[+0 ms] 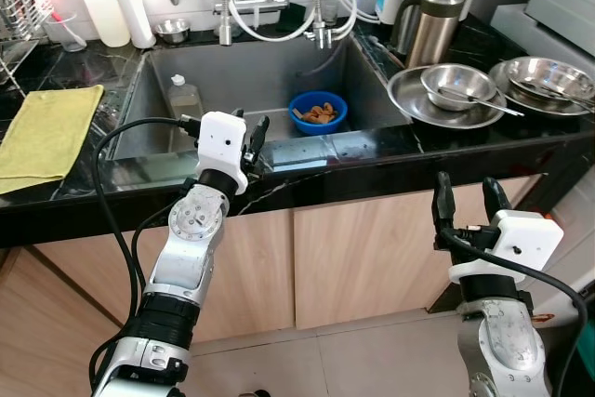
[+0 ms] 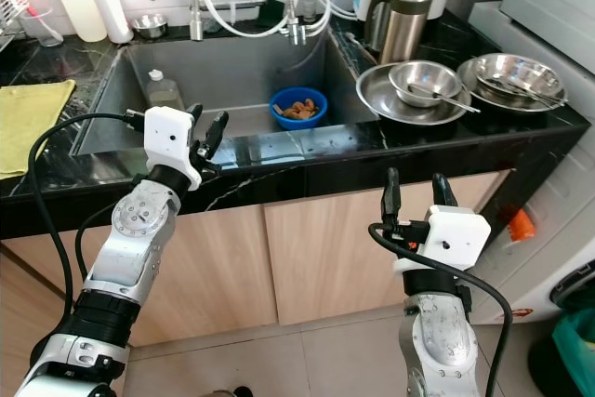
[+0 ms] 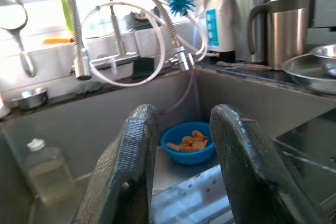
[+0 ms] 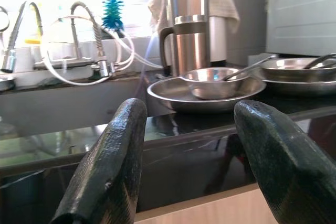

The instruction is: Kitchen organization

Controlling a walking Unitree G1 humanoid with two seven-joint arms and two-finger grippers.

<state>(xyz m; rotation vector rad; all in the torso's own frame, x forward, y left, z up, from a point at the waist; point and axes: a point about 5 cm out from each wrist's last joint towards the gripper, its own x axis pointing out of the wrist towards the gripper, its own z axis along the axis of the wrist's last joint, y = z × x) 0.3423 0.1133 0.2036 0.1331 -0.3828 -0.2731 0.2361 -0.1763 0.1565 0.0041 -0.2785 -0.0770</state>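
Both hands raised and empty before the black stone surface [image 1: 56, 194] and its grey steel sink [image 1: 149, 118].

Far left on the surface, a yellow folded cloth [image 1: 48, 133]. In the sink's left part, a clear plastic bottle with a white cap [image 1: 183, 98]. Left hand [image 1: 250, 144] at the sink's near edge, fingers a narrow way apart, empty. Further right in the sink, a round blue plastic bowl holding orange food scraps [image 1: 318, 111]. Right of the sink, a tall steel jug with a dark handle [image 1: 433, 22], then a wide steel plate carrying a smaller steel bowl with a spoon [image 1: 448, 90], then a second steel dish [image 1: 548, 76]. Right hand [image 1: 464, 200] lower, near the wooden cabinet front [image 1: 363, 258], fingers wide apart, empty.
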